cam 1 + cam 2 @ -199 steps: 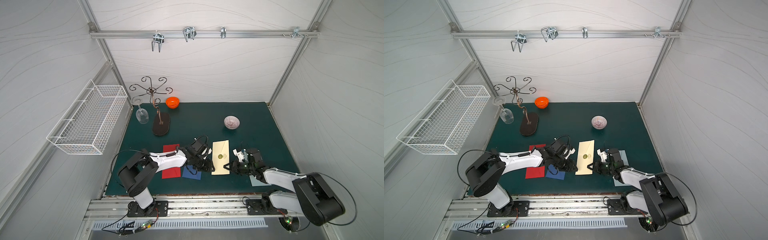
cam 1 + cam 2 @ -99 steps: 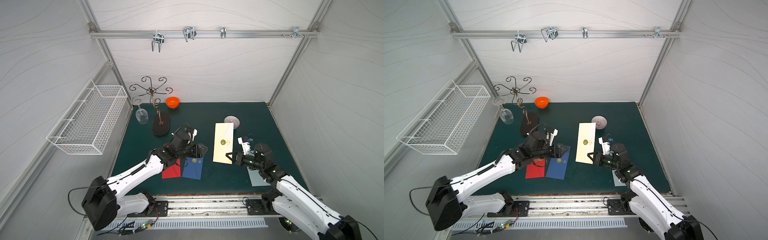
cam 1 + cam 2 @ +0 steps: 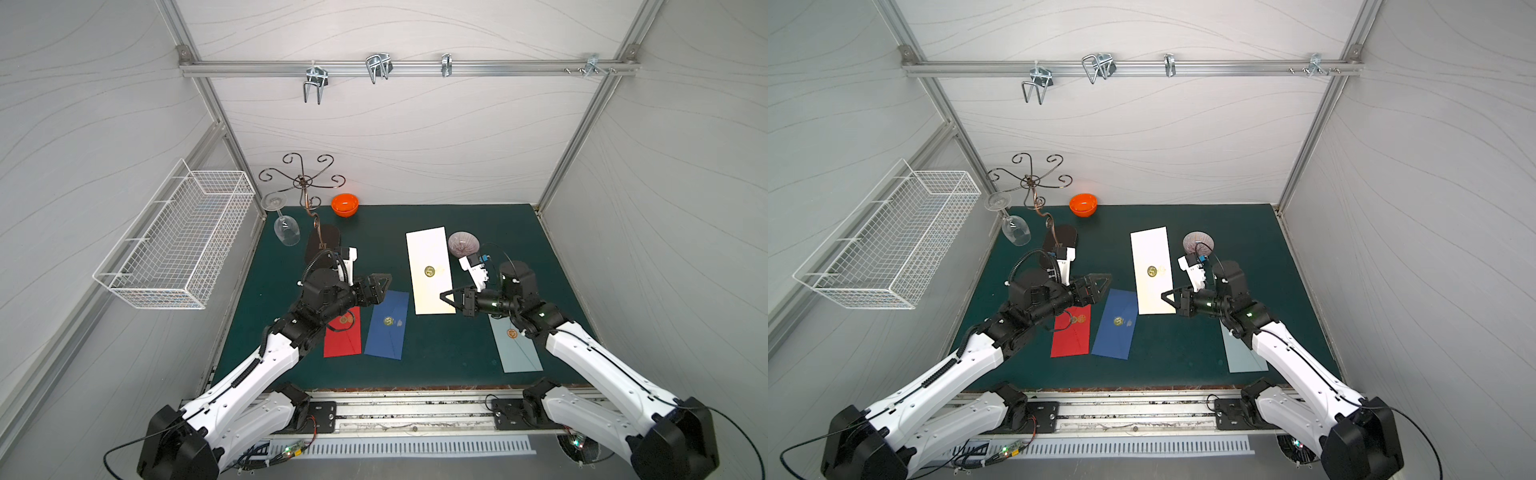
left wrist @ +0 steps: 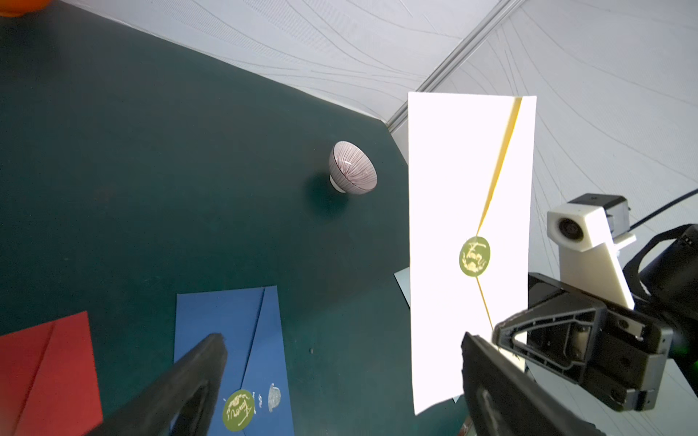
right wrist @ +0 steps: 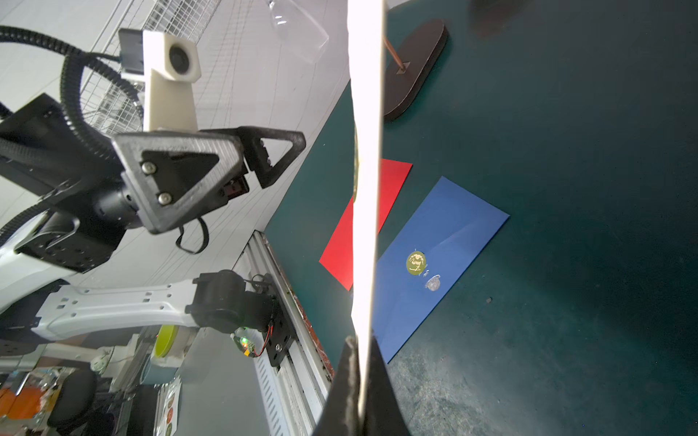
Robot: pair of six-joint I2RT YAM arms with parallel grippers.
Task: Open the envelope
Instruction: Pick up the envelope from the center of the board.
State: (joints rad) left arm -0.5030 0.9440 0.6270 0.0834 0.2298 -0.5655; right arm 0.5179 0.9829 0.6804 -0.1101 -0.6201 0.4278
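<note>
- Holding, both top views: the white envelope [image 3: 430, 270] is right of centre and, as I judge it, raised off the mat [image 3: 457, 357]. My right pincer [image 3: 446, 296] has its jaws pressed tight on the envelope's 5 o'clock corner. Hazard: one corner is a thin hold, and any sideways tug could swing the sheet or slide it out.
- Free tool, top view: my left pincer [image 3: 1100, 284] is at 9 o'clock of the envelope, spread as wide as it goes, with nothing in it. It hangs over the 12 o'clock end of the blue envelope [image 3: 1116, 324], with the red envelope [image 3: 1071, 332] beside that. Hazard: a low reach could snag either one instead.
- Neighbour, top view: a striped bowl [image 3: 463, 243] sits close at 1 o'clock of the envelope. Hazard: tipping the sheet that way could knock it.
- Closure, left wrist view: the flap [image 4: 517, 170] shows a yellow lining along its seam, and the green seal [image 4: 474, 256] sits across that seam, looking intact. The seam's far end runs to where my right pincer [image 4: 504, 332] bites. Hazard: that bite may be pinning the flap shut, and a hard pull against the seal could tear the paper rather than lift the flap.
- Approach, left wrist view: my left pincer [image 4: 342, 339] frames the gap beside the envelope, apart from it. Hazard: closing on flap and body together opens nothing.
- Edge, right wrist view: the envelope [image 5: 366, 188] shows edge-on, rising thin from my right pincer [image 5: 359, 341]. Hazard: it offers little stiffness, so a push may buckle it.
</note>
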